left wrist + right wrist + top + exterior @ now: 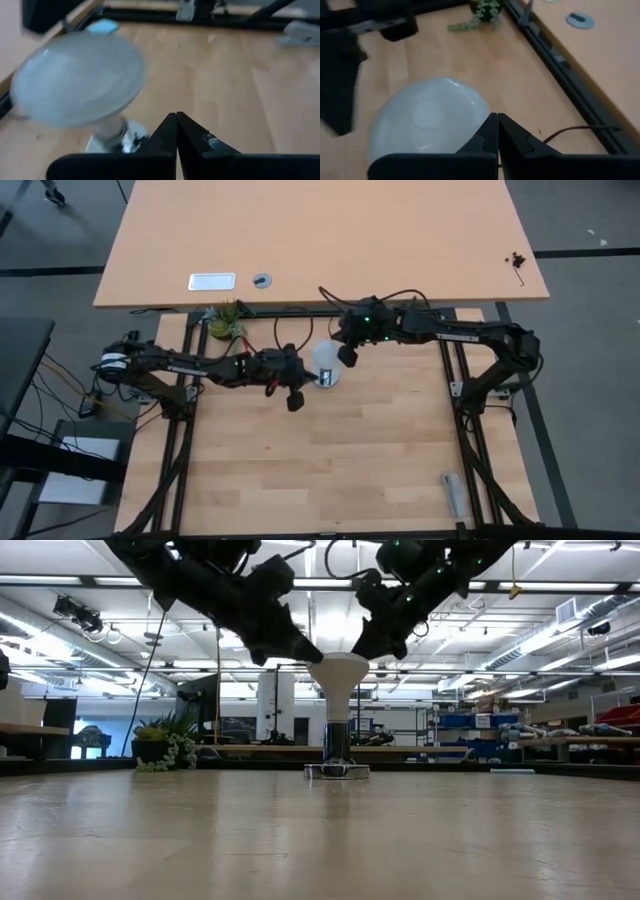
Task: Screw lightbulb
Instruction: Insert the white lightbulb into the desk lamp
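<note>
Lightbulb [340,676] stands upright near the middle of the worktop [350,450], toward its far edge: long axis vertical, wide white globe up, narrow neck pointing straight down into the silver socket [337,748], which sits on a flat base on the wood. In the high view the bulb [325,360] shows as a pale round dome between the two arms. Left gripper [295,400] sits just beside the bulb on its near-left side, fingers [167,132] pressed together with nothing between them; the left wrist view has the globe [77,77] close ahead and off to one side, neck and shiny socket below it. Right gripper [347,355] hangs just beside the bulb on its far-right side, fingers [490,132] also together and empty; the right wrist view looks down on the globe [427,120]. Low view: both arms come down from above to either side of the globe, neither clamped on it. Only container-like thing is the socket, holding the bulb's base. Small potted plant [226,320] at the far left edge of the worktop.
</note>
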`<state>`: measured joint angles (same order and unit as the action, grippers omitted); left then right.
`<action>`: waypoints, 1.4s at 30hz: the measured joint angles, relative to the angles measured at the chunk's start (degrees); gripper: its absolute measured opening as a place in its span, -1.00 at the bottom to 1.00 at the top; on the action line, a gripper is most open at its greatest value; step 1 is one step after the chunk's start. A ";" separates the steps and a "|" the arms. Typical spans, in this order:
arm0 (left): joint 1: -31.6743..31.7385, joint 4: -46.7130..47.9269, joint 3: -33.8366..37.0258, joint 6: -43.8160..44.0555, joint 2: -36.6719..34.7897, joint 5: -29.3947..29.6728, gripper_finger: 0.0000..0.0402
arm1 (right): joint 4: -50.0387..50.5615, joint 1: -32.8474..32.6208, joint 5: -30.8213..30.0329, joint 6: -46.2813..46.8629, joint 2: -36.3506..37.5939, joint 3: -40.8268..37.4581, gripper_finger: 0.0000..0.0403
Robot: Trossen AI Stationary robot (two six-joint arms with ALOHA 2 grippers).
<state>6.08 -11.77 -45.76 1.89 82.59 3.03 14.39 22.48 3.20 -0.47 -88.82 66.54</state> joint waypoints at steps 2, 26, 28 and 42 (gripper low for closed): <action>-0.53 -2.65 0.00 -0.06 0.48 -0.02 -0.95 | -1.46 0.23 1.09 -0.27 -1.22 0.00 -0.95; 2.02 -3.75 0.00 -0.24 2.53 6.60 -0.95 | 4.25 0.24 2.28 0.31 -2.14 0.11 -0.95; 2.02 -3.00 0.00 -0.23 2.53 8.06 -0.95 | 5.36 0.24 2.30 0.35 -2.04 0.11 -0.95; 5.12 -2.71 0.02 -0.15 2.53 10.01 -0.95 | 14.60 -2.32 1.45 1.79 3.03 -0.09 -0.95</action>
<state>11.19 -14.48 -45.74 1.74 85.12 13.04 28.99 20.16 4.66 1.32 -85.79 66.46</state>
